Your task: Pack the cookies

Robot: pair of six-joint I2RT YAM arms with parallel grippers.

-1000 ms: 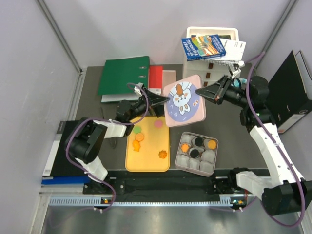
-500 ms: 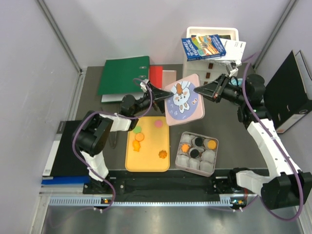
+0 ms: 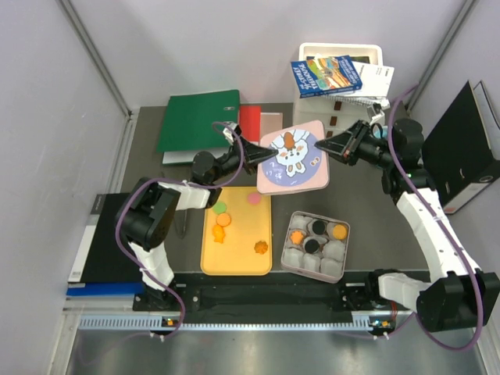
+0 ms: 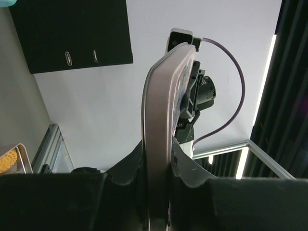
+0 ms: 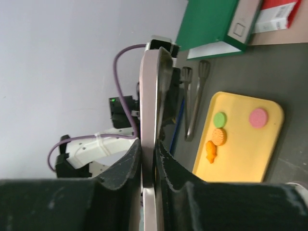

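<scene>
One pink bunny-print lid (image 3: pixel 294 160) held tilted: left gripper (image 3: pixel 262 158) clamped on left edge, right gripper (image 3: pixel 319 147) on right edge. One yellow tray (image 3: pixel 238 262): five cookies (image 3: pixel 223 220), three orange, one green, one pink. One box (image 3: pixel 348 234): two orange, two black. Blue book (image 3: pixel 326 76) title unreadable.

Both wrist views show the pink lid (image 4: pixel 156 125) edge-on, its printed face mostly hidden and lower end cut off. In the top view, the cookies (image 3: pixel 223 220) are too small for surface detail.

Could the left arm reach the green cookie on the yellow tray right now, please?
Probably not yet: the left end effector is clamped on the pink lid, though nothing covers the green cookie.
</scene>
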